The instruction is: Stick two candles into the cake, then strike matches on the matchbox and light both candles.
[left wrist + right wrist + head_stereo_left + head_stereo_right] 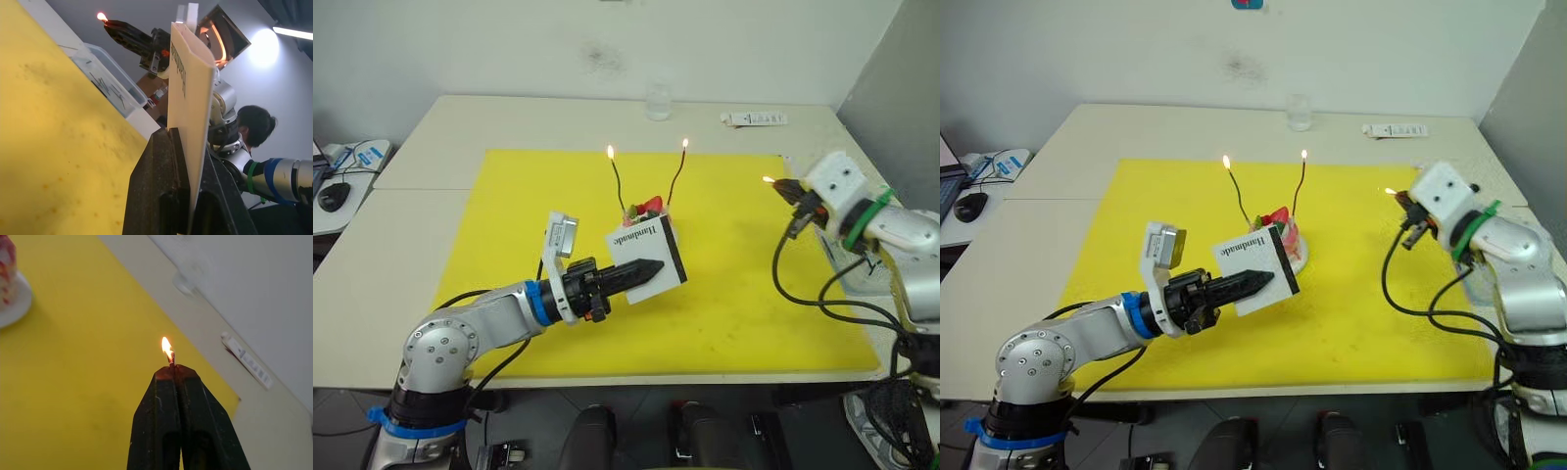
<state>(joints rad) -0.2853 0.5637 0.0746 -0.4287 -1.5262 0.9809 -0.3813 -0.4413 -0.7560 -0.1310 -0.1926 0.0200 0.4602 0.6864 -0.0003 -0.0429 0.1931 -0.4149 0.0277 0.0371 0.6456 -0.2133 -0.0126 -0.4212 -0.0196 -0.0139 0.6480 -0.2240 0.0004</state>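
The left gripper [646, 267] clamps the white matchbox [648, 252] upright above the middle of the yellow mat [744, 294], just in front of the cake [1285, 238]. Both candles [618, 182] stand in the cake, lit. Over the mat's right edge, the right gripper [174, 368] pinches a burning match [171, 357].

An office or lab room: pale desk [431, 157] against a bare white wall, yellow mat [734, 294] (test-style), computer mouse [333, 195] far left.
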